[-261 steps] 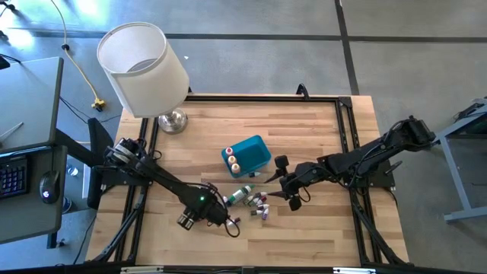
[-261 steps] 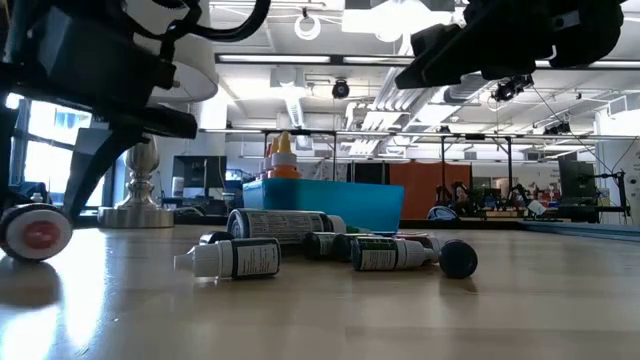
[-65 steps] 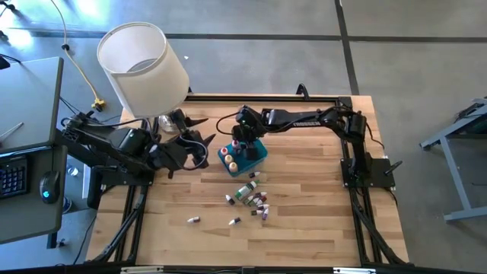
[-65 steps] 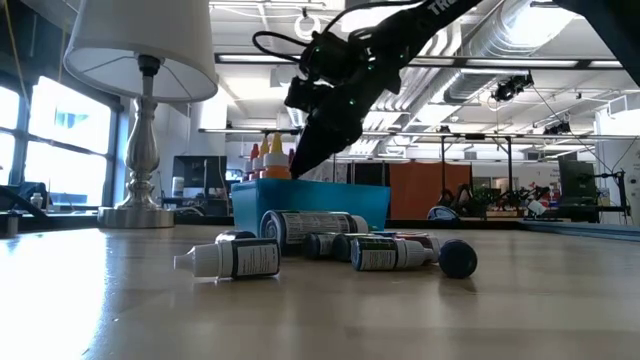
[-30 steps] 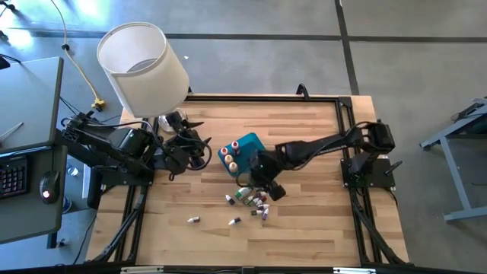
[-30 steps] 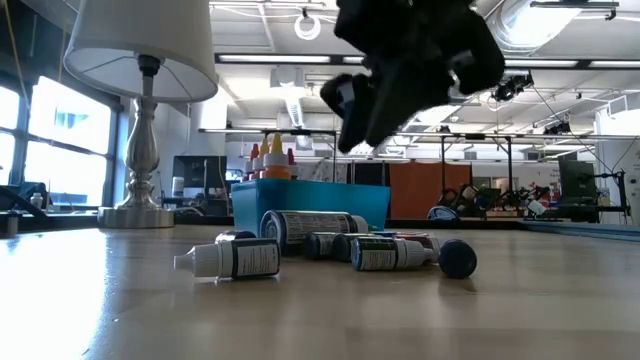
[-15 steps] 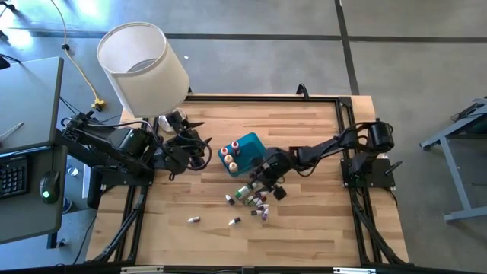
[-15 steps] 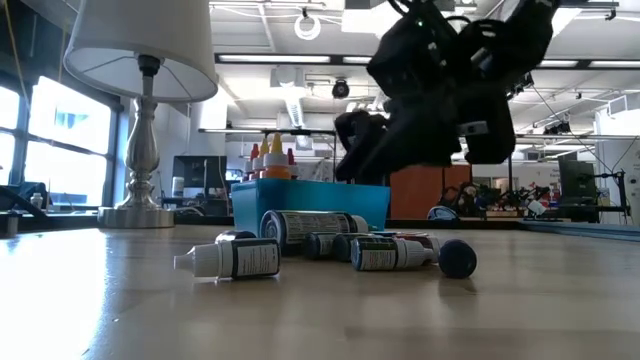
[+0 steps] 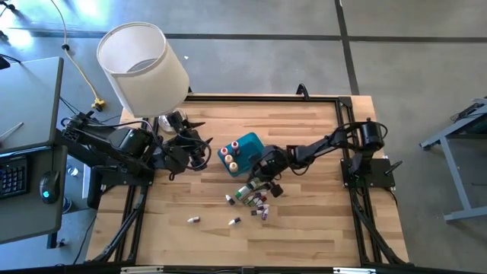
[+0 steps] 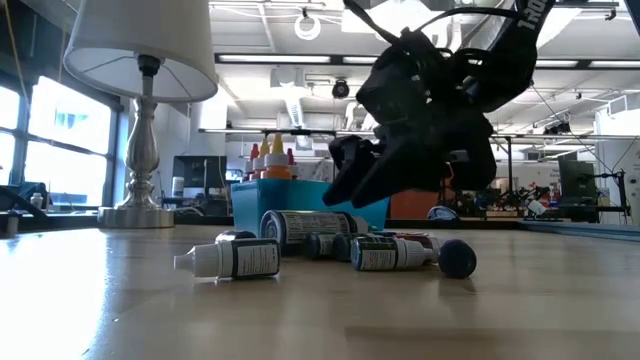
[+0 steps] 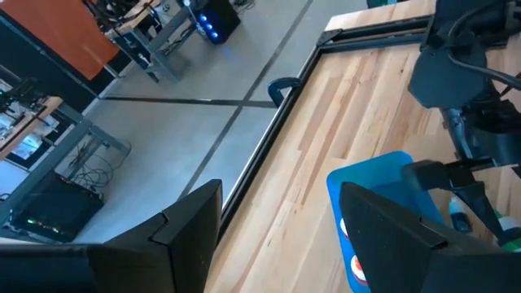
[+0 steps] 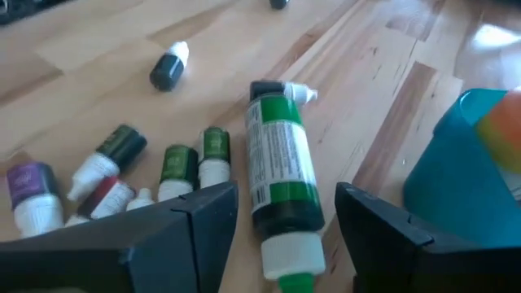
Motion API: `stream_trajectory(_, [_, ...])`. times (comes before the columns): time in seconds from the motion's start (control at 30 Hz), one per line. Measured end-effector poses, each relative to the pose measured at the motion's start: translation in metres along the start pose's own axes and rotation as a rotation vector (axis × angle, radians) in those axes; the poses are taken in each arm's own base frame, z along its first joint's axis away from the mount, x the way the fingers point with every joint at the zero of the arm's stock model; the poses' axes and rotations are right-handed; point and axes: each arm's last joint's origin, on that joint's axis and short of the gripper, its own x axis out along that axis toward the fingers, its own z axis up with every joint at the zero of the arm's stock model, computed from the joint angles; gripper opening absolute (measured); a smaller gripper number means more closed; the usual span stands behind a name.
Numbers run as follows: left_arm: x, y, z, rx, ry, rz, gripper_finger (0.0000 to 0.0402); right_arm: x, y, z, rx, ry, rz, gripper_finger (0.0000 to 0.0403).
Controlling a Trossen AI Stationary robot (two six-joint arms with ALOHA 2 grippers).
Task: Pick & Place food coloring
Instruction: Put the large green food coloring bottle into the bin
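Several tiny food coloring bottles (image 9: 253, 199) lie in a cluster near the table's middle, with two strays (image 9: 192, 220) toward the near-left. The largest, a green-labelled bottle (image 12: 281, 175), lies on its side. More bottles (image 9: 230, 156) stand upright in the teal bin (image 9: 245, 151). My right gripper (image 9: 259, 181) hovers open just above the cluster (image 10: 345, 186). In its wrist view (image 12: 285, 238) its fingers stand on either side of the green bottle's capped end without touching it. My left gripper (image 9: 204, 148) waits open left of the bin, above the table.
A lamp with a white shade (image 9: 143, 67) and a metal base (image 9: 172, 120) stands at the far-left corner. A black frame rail (image 9: 262, 97) runs round the table edge. Bare wood (image 9: 304, 228) lies near and right of the cluster.
My right gripper has come down from well above the table toward the bottle cluster, staying over nearly the same spot beside the bin. The bottles have mostly kept still, but one more now stands in the bin, and the left arm has risen and moved aside.
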Motion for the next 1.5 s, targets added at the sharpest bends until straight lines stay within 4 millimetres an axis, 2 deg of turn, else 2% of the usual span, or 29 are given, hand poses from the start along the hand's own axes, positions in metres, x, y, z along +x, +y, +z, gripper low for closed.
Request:
stream_trajectory(0.67, [0.0, 0.0, 0.001, -0.009, -0.005, 0.002, 0.0243, 0.008, 0.002, -0.013, -0.012, 0.07, -0.01, 0.0199])
stream_trajectory(1.17, [0.0, 0.0, 0.0, 0.004, 0.003, 0.0, 0.0243, 0.004, 0.031, 0.012, -0.138, 0.21, -0.189, 0.0199])
stream_trajectory(1.5, [0.0, 0.0, 0.0, 0.0, 0.0, -0.001, 0.0243, 0.007, 0.035, 0.012, -0.136, 0.188, -0.138, 0.0199])
